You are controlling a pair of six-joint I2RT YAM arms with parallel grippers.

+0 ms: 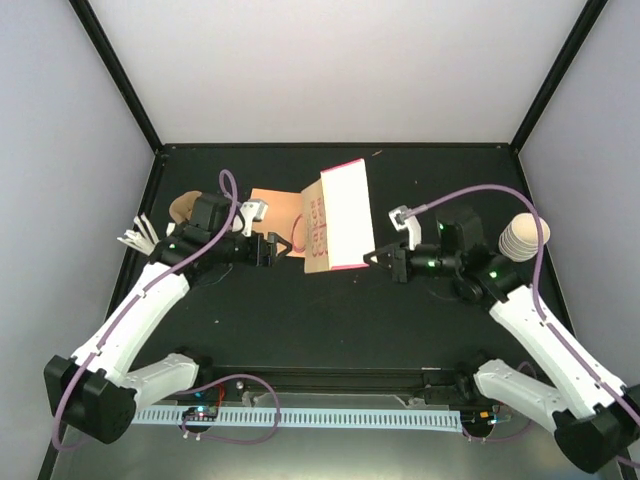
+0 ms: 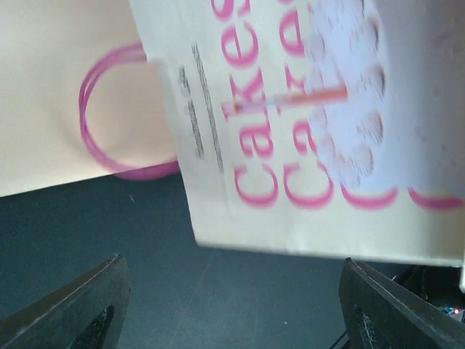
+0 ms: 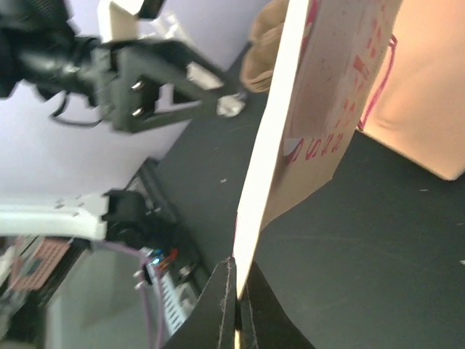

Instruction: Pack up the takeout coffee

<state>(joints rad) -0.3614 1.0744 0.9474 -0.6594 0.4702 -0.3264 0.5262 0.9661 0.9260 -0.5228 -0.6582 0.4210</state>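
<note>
The takeout coffee (image 1: 523,236) rests near the right edge of the desk (image 1: 300,330), beyond the right arm and well apart from both end effectors; the right end effector (image 1: 373,258) is pressed together on the edge of the paper bag (image 1: 340,215) mid-desk; the left end effector (image 1: 278,250) stands spread just beside the bag's opposite side, gripping nothing; the bag's inside is hidden.

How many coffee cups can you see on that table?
Several: a stack of takeout cups sits at the far right of the overhead view. Another could be hidden behind the paper bag.
</note>
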